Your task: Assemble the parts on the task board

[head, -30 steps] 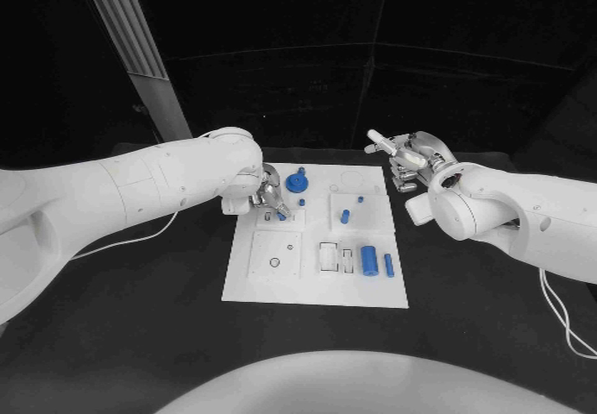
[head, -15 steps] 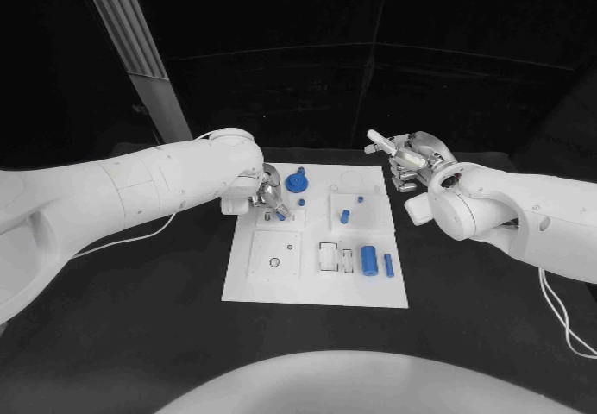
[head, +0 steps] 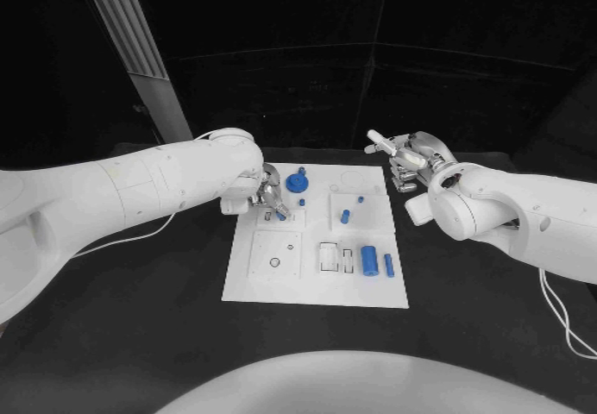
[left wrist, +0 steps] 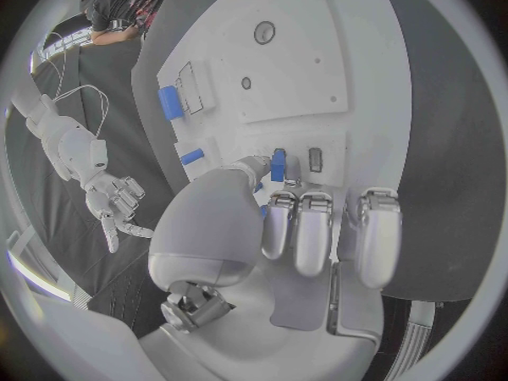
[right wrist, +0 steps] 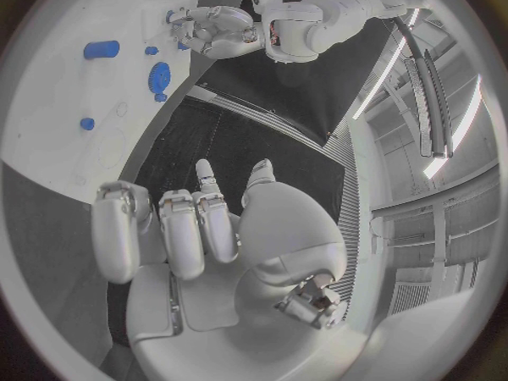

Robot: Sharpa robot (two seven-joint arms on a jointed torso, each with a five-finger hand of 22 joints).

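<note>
The white task board (head: pixel 311 289) lies in the middle of the table. My left hand (head: pixel 265 197) hovers over its far left corner and pinches a small blue peg (left wrist: pixel 278 165) between thumb and fingertip, just above the board (left wrist: pixel 307 51). On the board lie a blue gear-shaped knob (head: pixel 296 182), a short blue peg (head: pixel 345 216), a thick blue cylinder (head: pixel 368 257) and a slim blue pin (head: pixel 388 265). My right hand (head: pixel 408 159) hangs raised beyond the far right corner, fingers apart and holding nothing (right wrist: pixel 201 229).
A white slotted holder (head: pixel 327 257) stands on the board beside the cylinder. A grey post (head: pixel 143 65) rises at the far left behind the table. Black table surrounds the board on all sides.
</note>
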